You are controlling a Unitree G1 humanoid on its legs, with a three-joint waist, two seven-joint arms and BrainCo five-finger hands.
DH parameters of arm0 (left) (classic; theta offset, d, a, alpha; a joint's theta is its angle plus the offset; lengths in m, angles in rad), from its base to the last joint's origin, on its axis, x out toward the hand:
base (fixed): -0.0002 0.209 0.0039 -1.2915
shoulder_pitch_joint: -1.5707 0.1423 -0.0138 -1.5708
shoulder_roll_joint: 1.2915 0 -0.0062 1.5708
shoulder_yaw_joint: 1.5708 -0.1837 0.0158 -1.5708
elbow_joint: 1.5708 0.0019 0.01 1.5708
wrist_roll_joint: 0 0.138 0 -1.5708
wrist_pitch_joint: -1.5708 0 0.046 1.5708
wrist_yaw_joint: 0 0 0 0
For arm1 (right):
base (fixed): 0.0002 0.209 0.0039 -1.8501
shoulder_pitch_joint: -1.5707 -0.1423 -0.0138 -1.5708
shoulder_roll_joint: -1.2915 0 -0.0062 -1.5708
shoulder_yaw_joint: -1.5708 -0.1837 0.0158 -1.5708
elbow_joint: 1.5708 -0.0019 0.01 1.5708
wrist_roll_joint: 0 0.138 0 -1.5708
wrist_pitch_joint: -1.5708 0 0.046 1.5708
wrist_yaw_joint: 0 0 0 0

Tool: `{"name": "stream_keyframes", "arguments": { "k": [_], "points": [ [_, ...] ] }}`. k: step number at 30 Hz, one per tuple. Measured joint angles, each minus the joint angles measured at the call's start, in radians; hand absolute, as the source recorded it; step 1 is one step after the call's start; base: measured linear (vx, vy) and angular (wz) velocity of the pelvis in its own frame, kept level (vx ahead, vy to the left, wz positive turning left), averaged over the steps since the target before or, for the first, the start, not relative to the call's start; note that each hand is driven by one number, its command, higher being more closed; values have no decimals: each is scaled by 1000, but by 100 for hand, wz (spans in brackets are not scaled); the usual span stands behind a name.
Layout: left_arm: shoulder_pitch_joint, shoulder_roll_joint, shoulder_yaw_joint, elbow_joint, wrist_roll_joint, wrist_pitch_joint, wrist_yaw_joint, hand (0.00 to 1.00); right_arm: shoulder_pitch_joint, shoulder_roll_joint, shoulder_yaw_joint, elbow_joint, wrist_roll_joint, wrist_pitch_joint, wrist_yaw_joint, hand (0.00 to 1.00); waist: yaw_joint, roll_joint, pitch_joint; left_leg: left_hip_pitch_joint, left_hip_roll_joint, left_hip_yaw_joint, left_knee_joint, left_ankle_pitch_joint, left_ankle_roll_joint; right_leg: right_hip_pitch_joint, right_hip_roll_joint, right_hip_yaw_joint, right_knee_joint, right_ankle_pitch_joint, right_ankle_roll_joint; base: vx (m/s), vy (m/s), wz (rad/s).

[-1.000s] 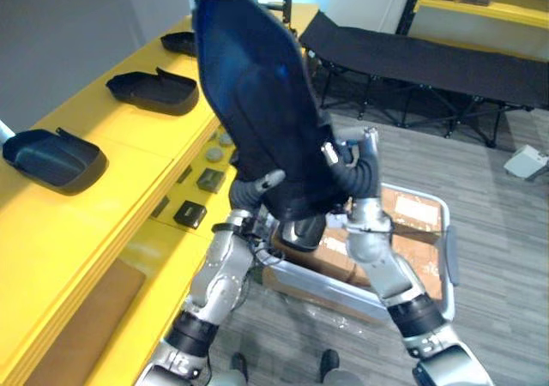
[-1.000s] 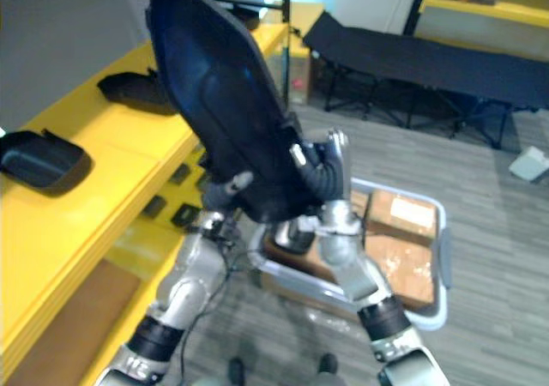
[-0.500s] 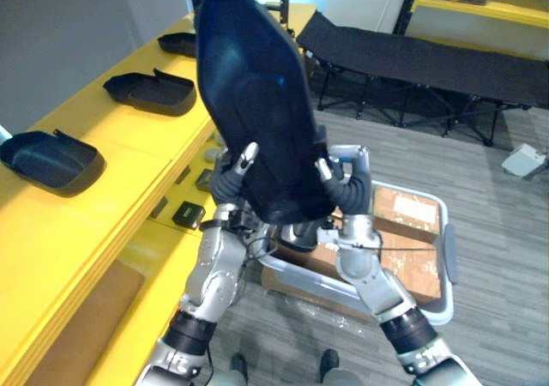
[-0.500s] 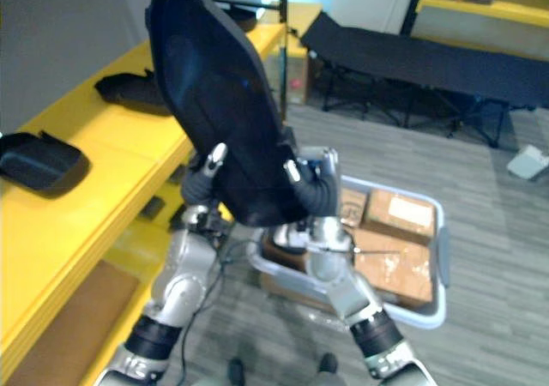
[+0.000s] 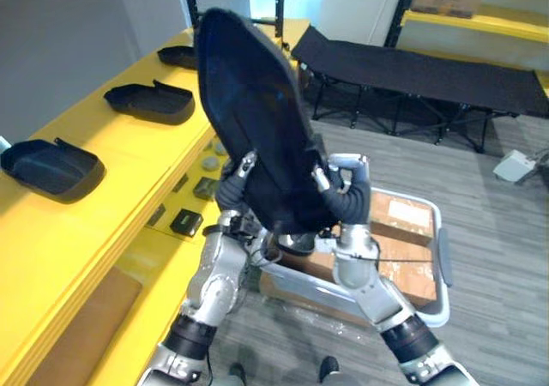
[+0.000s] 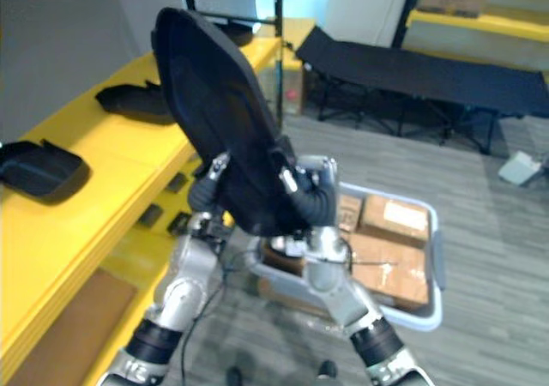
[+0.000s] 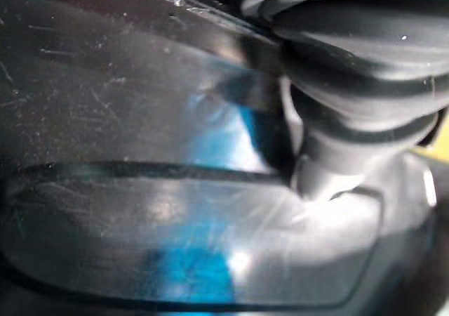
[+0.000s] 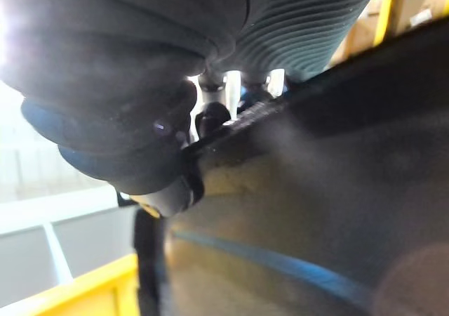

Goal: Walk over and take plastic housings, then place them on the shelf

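Note:
A large black plastic housing point(image 5: 257, 129) stands on end between my hands, its top near the camera. My left hand point(image 5: 232, 183) grips its lower left edge with the thumb over the rim. My right hand point(image 5: 343, 193) holds the lower right edge, fingers curled round the rim point(image 8: 231, 119). The left wrist view has the housing's glossy inner face point(image 7: 175, 211) right against the hand. More black housings rest on the yellow shelf point(image 5: 111, 189) to my left: one near point(image 5: 51, 167), one farther point(image 5: 150, 101), one at the far end point(image 5: 180, 56).
A grey crate point(image 5: 442, 266) with cardboard boxes point(image 5: 403, 223) stands on the floor below my hands. Small dark parts point(image 5: 187, 222) lie on the shelf's lower level. A black folding cot point(image 5: 429, 69) stands at the back, and a second yellow shelf point(image 5: 480, 21) behind it.
My hands are still low on the housing, which stays upright. The camera has moved, so the whole scene has shifted slightly.

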Motion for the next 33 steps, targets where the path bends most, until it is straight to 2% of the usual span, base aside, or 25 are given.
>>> {"name": "stream_keyframes", "arguments": {
  "k": [2, 5, 9, 13, 16, 17, 18, 19, 21, 23, 26, 29, 30, 33],
  "points": [
    [7, 0, -1, 0, 16, -5, 2, 100, 1, -2, 6, 1, 2, 3, -4, 0, -1, -4, -4, 2, 0, 0, 0, 0, 0, 2, 0, 0, 0, 0, 0, -32, 8, -1],
    [32, 0, -7, 0, 38, -11, 10, 100, 7, -2, 38, 0, 108, 4, 11, 0, -2, -13, -19, 3, 2, 0, 0, 0, 0, 3, 1, 0, 0, -1, 0, 0, 0, 0],
    [65, 0, -12, 0, 110, -27, 22, 100, 54, 1, 40, -34, 348, 2, 141, 0, -1, -21, -26, 3, 2, 1, 0, 0, 0, 3, 1, 0, 0, -2, -2, 0, 0, 0],
    [86, -14, -22, -2, 217, -42, 77, 100, 73, 9, 18, -96, 423, 5, 206, 0, -2, -22, -26, 5, 3, 5, 0, 0, -1, 3, 2, 1, 1, -4, -4, -3, 2, -1],
    [137, -34, -12, -27, 397, -48, 194, 100, 89, 15, -45, -174, 448, 8, 247, 0, -1, -22, -26, 9, 5, 12, 0, -1, -2, 3, 5, 4, 0, -4, -4, -7, 9, -6],
    [165, -38, 0, -41, 532, -62, 270, 100, 108, 14, -86, -209, 451, 21, 265, 0, -1, -23, -27, 10, 6, 14, 0, -2, -3, 3, 7, 5, 0, -4, -5, -4, 8, -5],
    [178, -41, 15, -46, 582, -71, 301, 100, 121, 14, -109, -222, 450, 33, 269, 0, -1, -24, -27, 11, 6, 15, 0, -3, -4, 3, 8, 6, 0, -4, -5, -3, 7, -6],
    [199, -43, 58, -64, 686, -80, 366, 100, 151, 8, -153, -244, 449, 83, 296, 0, -1, -26, -28, 14, 10, 17, 0, -4, -6, 6, 12, 7, -1, -5, -6, 0, -2, -4],
    [214, -40, 126, -101, 790, -89, 443, 100, 215, -13, -201, -260, 450, 158, 338, 0, -2, -30, -32, 20, 17, 18, 1, -7, -11, 14, 20, 7, -7, -7, -8, 1, -6, -2],
    [229, -32, 197, -164, 890, -116, 525, 100, 305, -51, -240, -269, 465, 192, 375, 0, 2, -32, -34, 19, 24, 19, 0, -11, -16, 15, 28, 7, -14, -9, -9, 0, 0, 0],
    [237, -31, 226, -197, 958, -125, 587, 100, 363, -52, -288, -319, 566, 183, 391, 0, 0, -32, -34, 20, 30, 23, 1, -14, -20, 14, 34, 10, -17, -10, -11, 6, -1, -3],
    [276, -40, 257, -197, 995, -131, 623, 100, 416, -25, -389, -353, 628, 150, 401, 0, -10, -33, -35, 22, 36, 37, 1, -16, -23, 10, 40, 20, -16, -8, -8, 13, 3, -13],
    [307, -42, 287, -197, 999, -143, 630, 100, 457, 1, -450, -352, 638, 150, 394, 0, -11, -34, -35, 23, 40, 50, 2, -20, -26, 1, 44, 35, -16, -7, -8, 16, 6, -25],
    [354, -43, 345, -198, 996, -175, 628, 100, 547, 45, -534, -311, 679, 151, 382, 0, -22, -33, -35, 24, 47, 65, 2, -25, -29, -7, 51, 51, -14, -7, -8, 16, -1, -18]
  ]
}}
